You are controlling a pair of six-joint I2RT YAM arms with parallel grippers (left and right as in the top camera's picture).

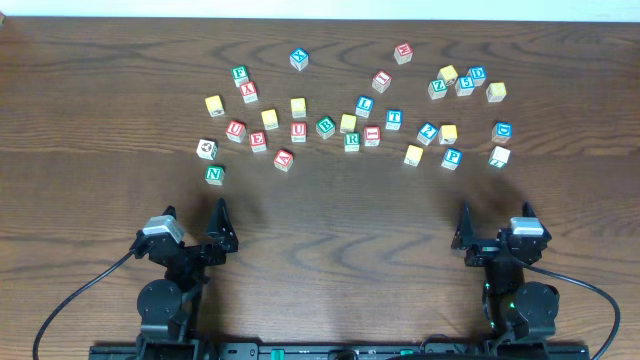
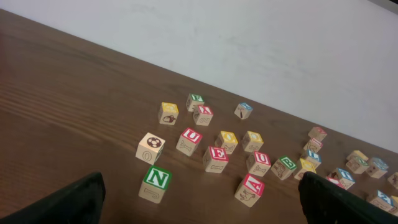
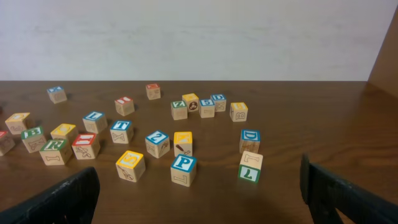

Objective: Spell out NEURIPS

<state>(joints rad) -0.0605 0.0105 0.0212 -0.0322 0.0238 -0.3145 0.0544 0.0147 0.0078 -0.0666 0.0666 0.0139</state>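
Wooden letter cubes lie scattered across the far half of the table. The green N [image 1: 213, 174] sits nearest my left gripper and shows in the left wrist view [image 2: 157, 181]. A red U [image 1: 235, 129], a red E [image 1: 258, 141] and a second red U [image 1: 298, 132] lie behind it. The green R [image 1: 352, 141] and a red I [image 1: 372, 135] sit mid-table. The yellow S [image 1: 413, 154] and blue P [image 1: 452, 157] show in the right wrist view as S [image 3: 130, 163] and P [image 3: 184, 167]. My left gripper [image 1: 195, 215] and right gripper [image 1: 495, 215] are open, empty, near the front edge.
Other cubes lie among them: a red A [image 1: 284, 159], red X [image 1: 249, 92], blue L [image 1: 364, 104], blue T [image 1: 394, 119], green B [image 1: 325, 127], and a cluster at the far right [image 1: 460, 82]. A white wall rises behind the table's far edge.
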